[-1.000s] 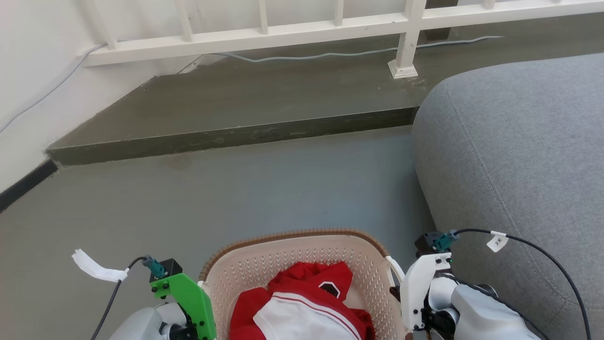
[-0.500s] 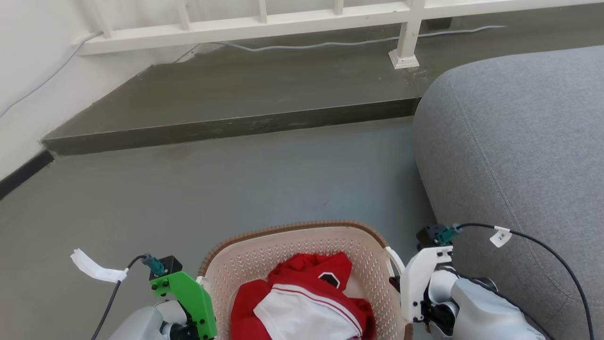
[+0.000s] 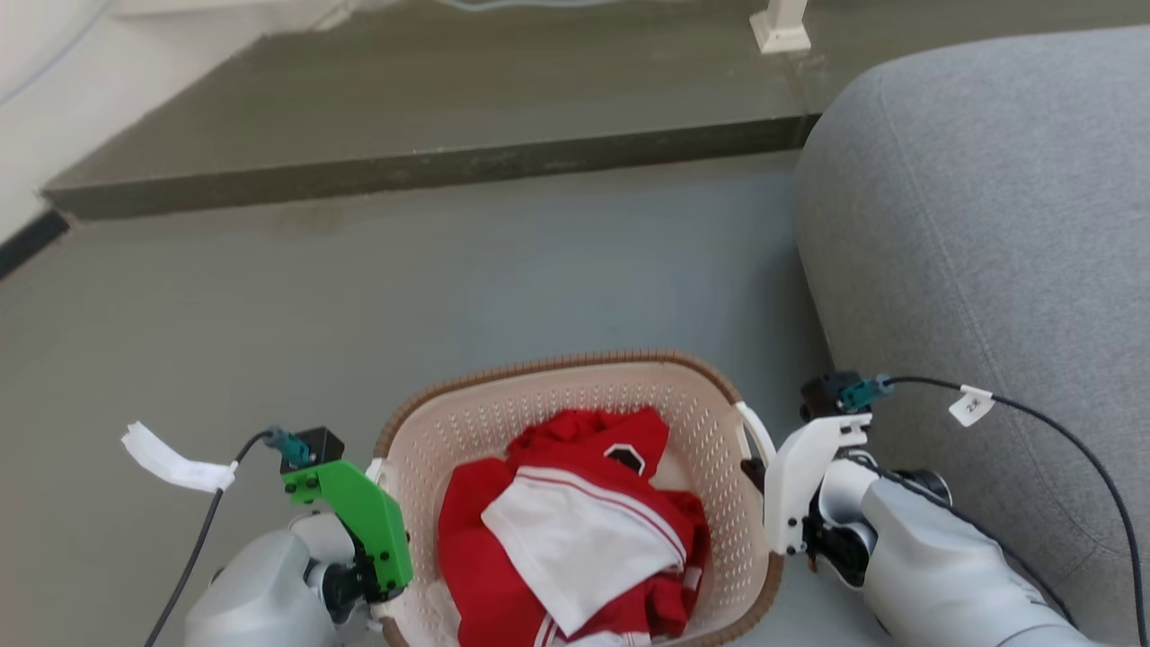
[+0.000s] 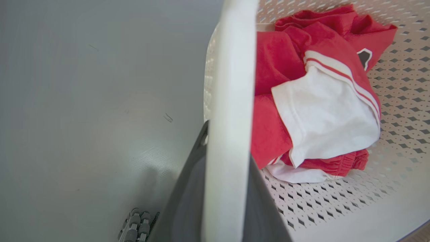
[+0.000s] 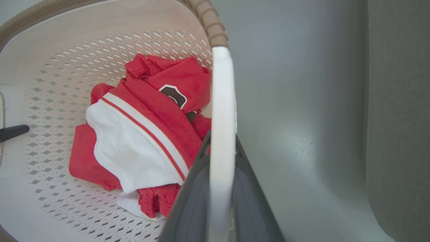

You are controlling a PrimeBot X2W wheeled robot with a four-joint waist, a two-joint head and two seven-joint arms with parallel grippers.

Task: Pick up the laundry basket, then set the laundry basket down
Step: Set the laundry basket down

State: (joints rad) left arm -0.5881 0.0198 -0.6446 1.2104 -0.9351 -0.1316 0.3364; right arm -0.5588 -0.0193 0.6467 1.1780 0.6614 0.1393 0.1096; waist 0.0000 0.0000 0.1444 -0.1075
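A smooth grey floor [image 3: 449, 288] fills the middle of the head view. Across the top runs a darker raised step [image 3: 449, 81], with a white post base [image 3: 780, 31] standing on it. A grey fabric sofa [image 3: 988, 225] fills the right side. At the upper left are a pale wall [image 3: 27, 135] and a dark baseboard [image 3: 27, 243].

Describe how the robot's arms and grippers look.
Left arm: pale grey forearm, bright green wrist bracket, black cable with teal plug and a white paper tag. Right arm: pale grey forearm, white bracket, black cable with teal plug and a small white label. The fingers are dark grey and tapering.
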